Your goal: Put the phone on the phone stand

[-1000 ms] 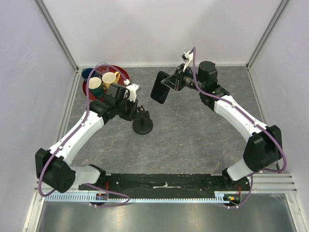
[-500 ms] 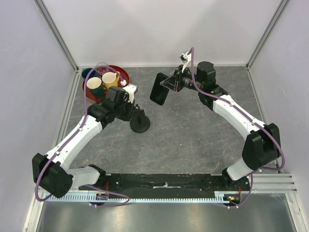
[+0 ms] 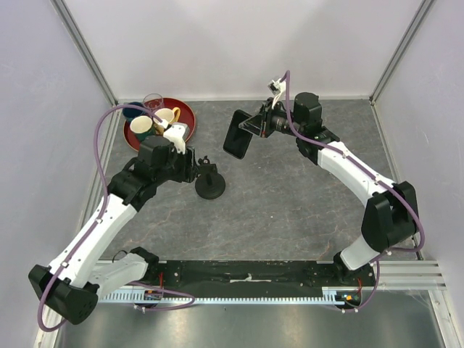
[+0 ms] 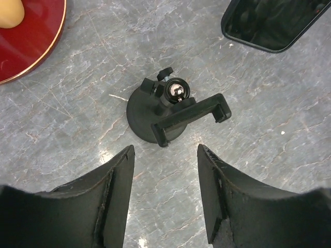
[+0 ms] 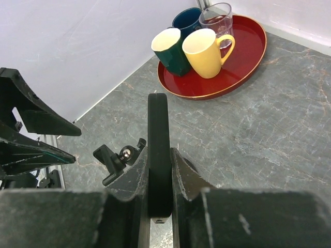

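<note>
At the far left corner of the grey marbled table (image 3: 304, 196), a red tray (image 5: 244, 58) holds a yellow mug (image 5: 206, 52), a dark green mug (image 5: 170, 51), a blue cup (image 5: 187, 18) and a clear glass (image 5: 218, 19); both mugs look empty. White walls (image 3: 239, 43) enclose it. The right gripper (image 5: 159, 153) clamps the phone (image 5: 158, 129) on edge in the air; the left gripper (image 4: 165, 150) hovers, jaws apart, over the phone stand (image 4: 142, 113)

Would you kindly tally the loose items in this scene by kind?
Mugs: 3 (yellow mug, dark green mug, dark blue mug)
Clear glass tumbler: 1
Round red tray: 1
Thin black smartphone: 1
Black disc-based phone stand: 1
Total: 7
</note>
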Controlling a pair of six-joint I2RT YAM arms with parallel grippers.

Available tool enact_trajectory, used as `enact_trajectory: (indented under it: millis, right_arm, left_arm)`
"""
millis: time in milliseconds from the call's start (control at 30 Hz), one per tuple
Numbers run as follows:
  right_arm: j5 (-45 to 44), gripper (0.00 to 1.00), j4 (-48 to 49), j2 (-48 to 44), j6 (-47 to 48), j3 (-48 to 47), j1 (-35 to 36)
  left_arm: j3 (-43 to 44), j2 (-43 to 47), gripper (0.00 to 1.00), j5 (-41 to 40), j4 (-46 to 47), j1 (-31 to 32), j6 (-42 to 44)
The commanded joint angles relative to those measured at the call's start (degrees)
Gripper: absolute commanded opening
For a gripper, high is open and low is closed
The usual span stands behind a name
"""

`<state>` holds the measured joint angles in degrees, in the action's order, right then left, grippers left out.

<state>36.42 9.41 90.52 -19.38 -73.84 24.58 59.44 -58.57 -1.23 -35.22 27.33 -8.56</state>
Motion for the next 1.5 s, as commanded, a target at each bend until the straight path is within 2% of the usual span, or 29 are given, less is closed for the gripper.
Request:
enact_trajectory:
  millis: [0,100,333,433,467,633,1233,1467]
  right_arm:
    - [2.51,0.00,6.94,0.27,-2.33,-2.53,-0.06]
    - [2.95,0.00,7.64,0.18,-2.68,-2.45,-0.06]
    - [3.04,0.00,7.46,-0.69,-2.33,-2.10,-0.06]
    - [3.04,0.00,7.82,-0.87,-2.33,-1.83,-0.06]
    - [3.13,0.00,7.73,-0.79,-2.33,-1.83,-0.06]
    - [3.04,0.00,8.08,-1.57,-1.98,-1.22,-0.06]
    - [3.39,0.00,7.29,-2.19,-1.46,-1.39,-0.06]
    - [3.30,0.00,7.11,-2.63,-1.19,-1.30,-0.06]
  left_arm:
    - [-1.34,-0.41,0.56,0.97,2.26,-0.17,-6.38]
    - [-0.91,-2.16,0.56,4.49,2.62,0.35,-7.43]
    - [-1.08,-4.18,0.59,-2.62,1.91,2.90,-8.05]
    - [-1.61,-4.80,0.55,-3.95,2.09,3.17,-8.06]
    - [-1.69,-4.98,0.50,-3.95,2.35,3.25,-7.79]
    - [-2.48,-5.86,0.38,-5.53,3.14,3.34,-7.44]
    - [-4.95,-5.07,0.38,-8.00,8.32,3.61,-6.12]
    - [-5.91,-5.16,0.30,-7.47,9.91,3.61,-5.33]
